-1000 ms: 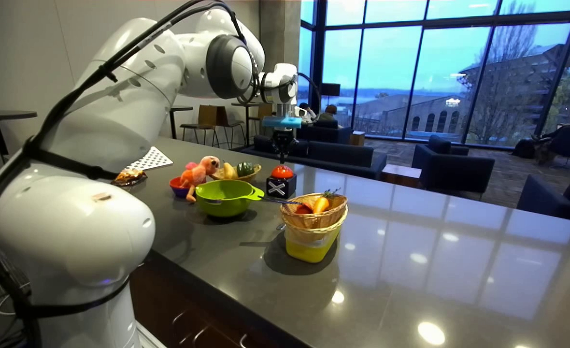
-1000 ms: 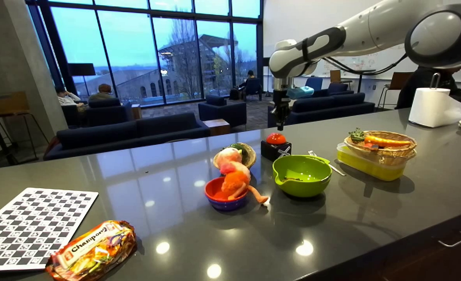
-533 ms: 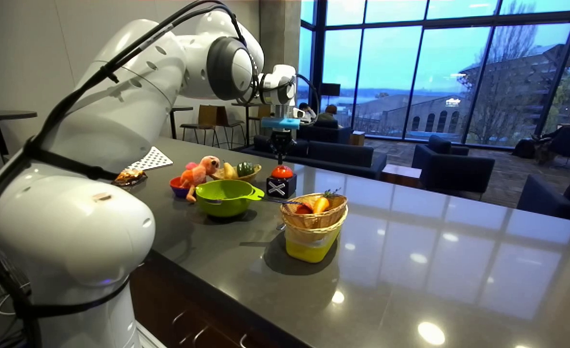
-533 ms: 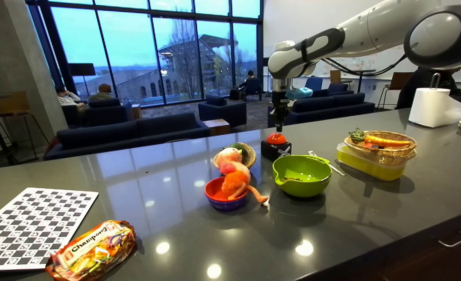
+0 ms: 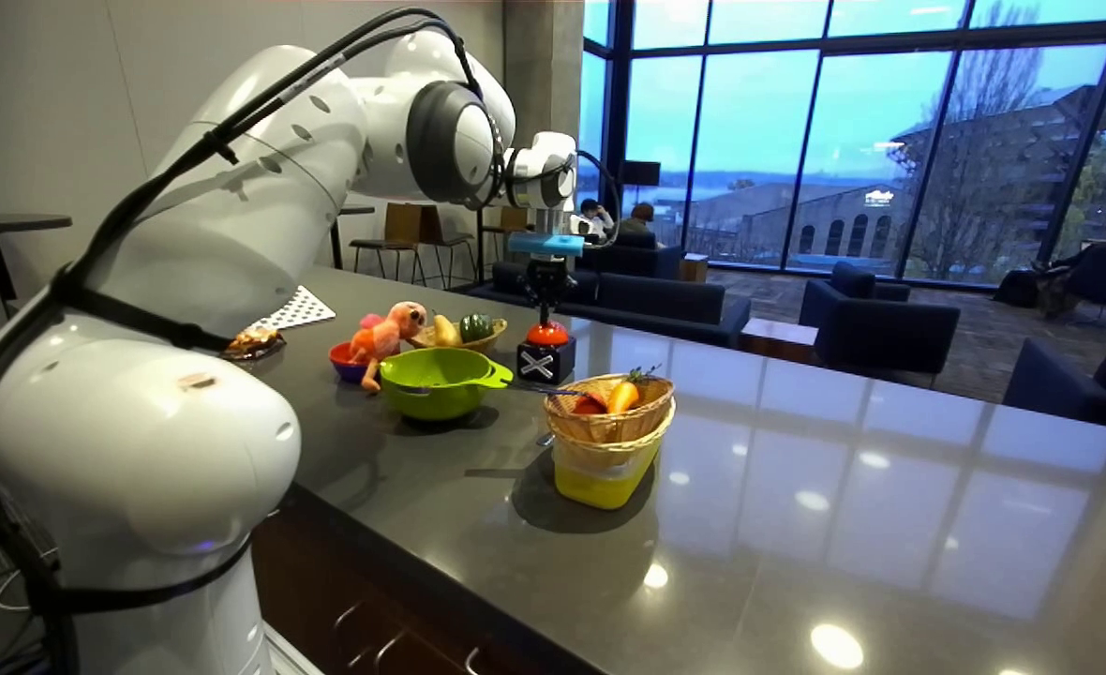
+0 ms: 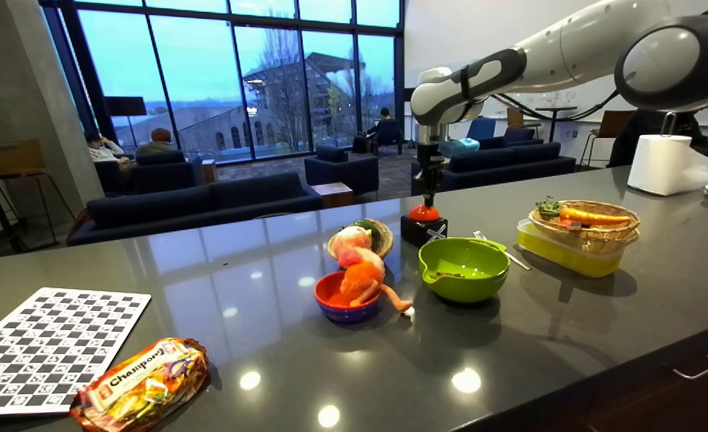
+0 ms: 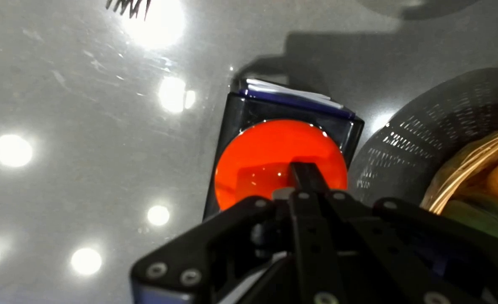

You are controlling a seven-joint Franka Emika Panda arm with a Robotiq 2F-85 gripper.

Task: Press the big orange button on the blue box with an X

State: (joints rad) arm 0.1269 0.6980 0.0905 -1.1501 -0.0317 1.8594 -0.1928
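Gripper [image 7: 306, 169] is pointed straight down over the black button box [image 5: 558, 367]; its fingers are pressed together into one narrow tip; the tip is seen to meet the orange-red dome button [image 7: 270, 143] in both exterior views, and is set off-centre over it in the wrist view; whether the button is depressed cannot be told.

Box is seated upright on the grey countertop [image 5: 797, 544], just beside the green mixing bowl [image 6: 471, 291]; a silvery X [image 5: 538, 364] is borne on one side face, shown dark blue in the wrist view.

Near the box, a dark green squash [image 5: 476, 326] is contained in a small wicker basket [image 5: 495, 343]; a pink-and-orange plush bird [image 6: 363, 282] is propped in a bowl [image 6: 348, 314], red inside and purple outside; a fork [image 6: 519, 261] is partly hidden by the green bowl; a carrot [image 6: 594, 217] is held in a second basket [image 5: 600, 431], stacked on a yellow container [image 5: 600, 483].

Well apart, a Champong noodle packet [image 6: 144, 384] is laid over the corner of a checkered board [image 6: 54, 348]; a paper towel roll [image 6: 660, 165] is stood upright.
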